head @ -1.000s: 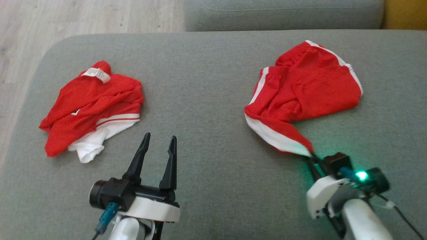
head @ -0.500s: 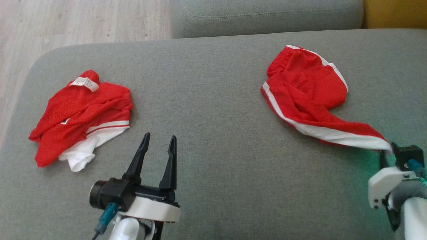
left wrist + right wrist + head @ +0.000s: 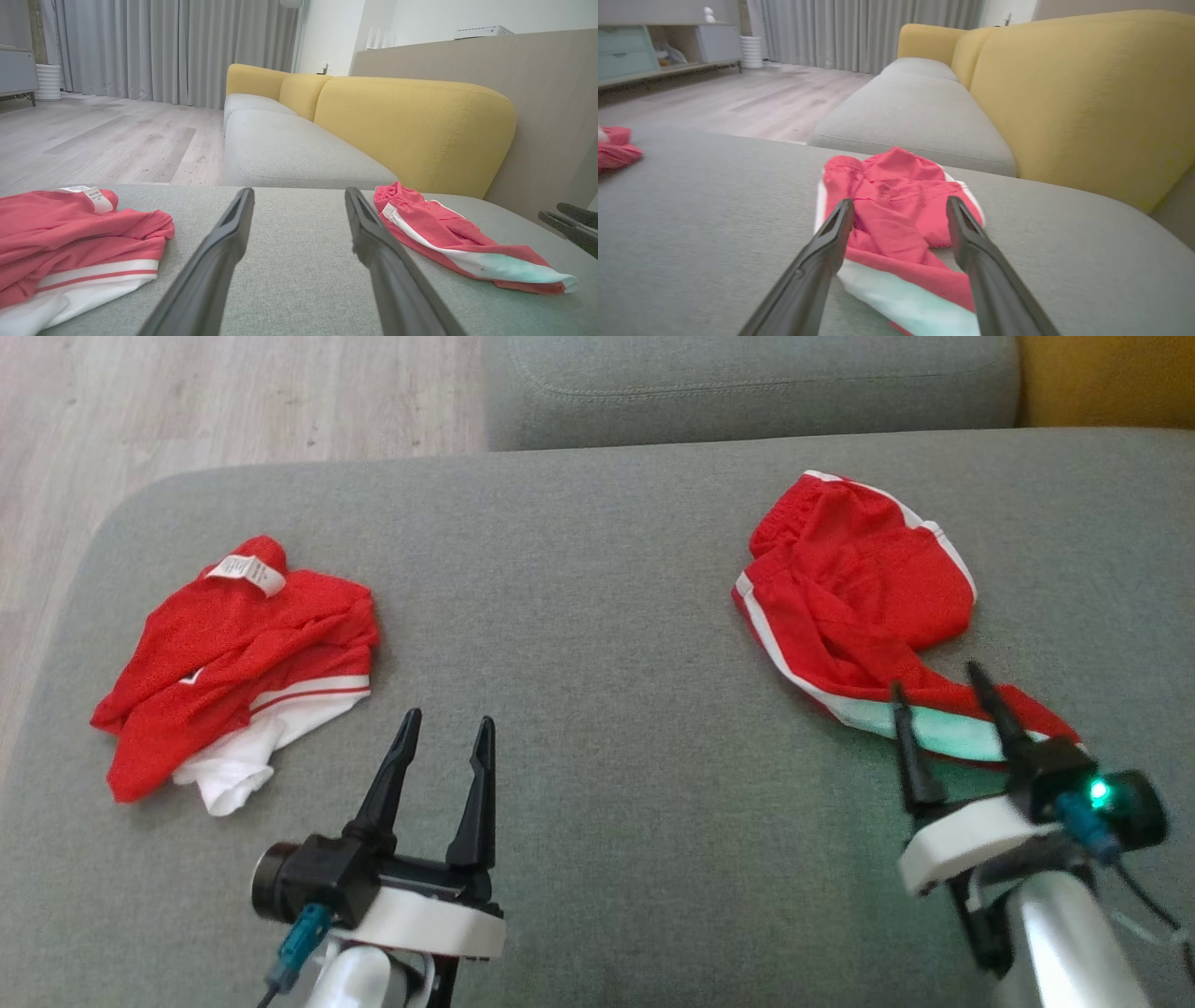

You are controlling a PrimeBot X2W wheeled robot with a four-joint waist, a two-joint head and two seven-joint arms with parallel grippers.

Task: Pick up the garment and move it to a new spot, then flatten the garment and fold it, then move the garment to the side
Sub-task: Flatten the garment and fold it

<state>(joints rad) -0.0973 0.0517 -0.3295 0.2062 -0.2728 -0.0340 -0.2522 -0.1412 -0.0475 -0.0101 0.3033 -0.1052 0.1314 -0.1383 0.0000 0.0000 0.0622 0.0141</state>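
Red, white-striped shorts (image 3: pixel 854 588) lie crumpled on the grey sofa cushion (image 3: pixel 579 616); right gripper (image 3: pixel 934 677) wide open over one leg, left gripper (image 3: pixel 448 715) wide open, empty.

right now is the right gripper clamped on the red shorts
No, the right gripper stands open, and the red shorts lie free on the cushion.

Grey cushion (image 3: pixel 597 616) carries two pieces: a crumpled red-and-white shirt (image 3: pixel 233 653) by its left edge, red shorts (image 3: pixel 854 588) rumpled toward the far right, well apart.
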